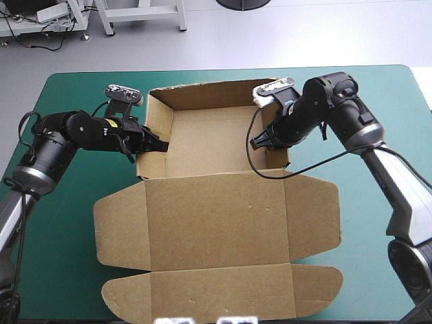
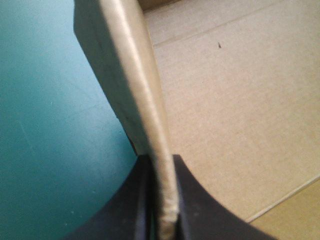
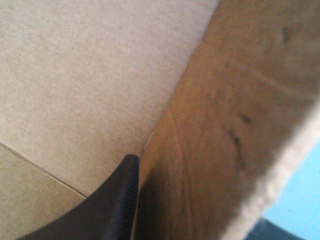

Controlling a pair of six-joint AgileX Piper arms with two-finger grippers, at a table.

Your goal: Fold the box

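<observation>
The brown box (image 1: 216, 202) lies in the middle of the teal-green table cover (image 1: 67, 101). Its far half is an open tray with three walls standing up: a far wall (image 1: 202, 94), a left wall (image 1: 158, 125) and a right wall (image 1: 277, 158). Its lid (image 1: 216, 216) lies flat on the near side. A flap (image 1: 121, 229) sticks out to the left, one sticks out to the right, and a long one lies at the near edge. The left claw (image 1: 156, 144) comes in from the left and pinches the left wall near its middle. Its two black fingers (image 2: 125, 205) are almost closed, with the top edge of the board squeezed between them. The right claw (image 1: 260, 142) is at the right wall, also near its middle. One black finger (image 3: 115, 200) sits inside the tray, pressed against the wall. A dark bit of the other finger shows on the outside, so this claw is nearly closed on the wall too.
</observation>
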